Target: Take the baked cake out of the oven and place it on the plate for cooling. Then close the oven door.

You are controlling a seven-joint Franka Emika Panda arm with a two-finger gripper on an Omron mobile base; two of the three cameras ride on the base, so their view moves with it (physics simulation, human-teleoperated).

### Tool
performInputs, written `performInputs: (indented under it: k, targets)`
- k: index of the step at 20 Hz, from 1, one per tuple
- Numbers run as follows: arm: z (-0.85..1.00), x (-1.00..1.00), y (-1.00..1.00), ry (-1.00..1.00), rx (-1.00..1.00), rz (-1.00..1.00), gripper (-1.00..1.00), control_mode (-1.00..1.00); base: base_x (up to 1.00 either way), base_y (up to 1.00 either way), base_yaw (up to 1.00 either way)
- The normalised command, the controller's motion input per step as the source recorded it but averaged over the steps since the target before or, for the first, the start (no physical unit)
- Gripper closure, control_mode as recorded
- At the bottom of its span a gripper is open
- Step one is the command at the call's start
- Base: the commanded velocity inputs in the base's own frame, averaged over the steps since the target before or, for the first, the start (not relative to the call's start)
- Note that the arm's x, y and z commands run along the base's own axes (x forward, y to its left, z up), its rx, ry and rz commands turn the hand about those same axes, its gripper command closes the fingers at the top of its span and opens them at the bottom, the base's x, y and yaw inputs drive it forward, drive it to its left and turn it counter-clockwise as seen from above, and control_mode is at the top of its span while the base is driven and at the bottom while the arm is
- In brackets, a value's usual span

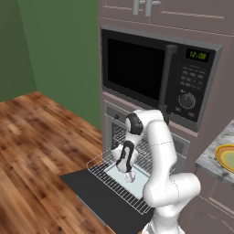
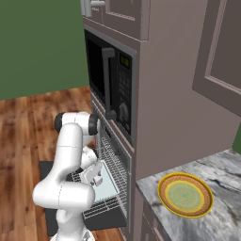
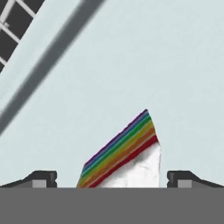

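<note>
Grasp step: fingers open, straddling cake on tray. Next: close, lift, carry to plate at 3 o'clock.

Your arm rises from the lower right of the left base frame, bends at a dark elbow joint near the centre, then drops its forearm down and leftward. Your gripper points downward just below mid-frame, wrist nearly vertical. In the hand frame your two dark fingertips sit at the bottom corners, spread wide apart.
</note>
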Motion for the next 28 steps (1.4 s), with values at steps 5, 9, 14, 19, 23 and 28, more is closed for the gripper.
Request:
performInputs:
  k: [5,9,14,19,23,28]
  targets:
    - [-0.19,0.03,0.00,0.00,0.00,0.00,-1.00,-1.00,0.00,0.00,0.00]
    - [-0.04,0.00,0.00,0.00,0.00,0.00,1.00,-1.00,0.00,0.00,0.00]
    - [0.28,-0.44,0.00,-0.03,0.05,0.00,1.00,-1.00,0.00,0.00,0.00]
    - [0.95,-0.66,0.00,-0.13,0.11,0.00,1.00,-1.00,0.00,0.00,0.00]
    - [1.00,-0.44,0.03,-0.13,0.13,0.00,1.00,-1.00,0.00,0.00,0.00]
    - [1.00,-0.28,0.21,-0.10,0.08,0.00,1.00,-1.00,0.00,0.00,0.00]
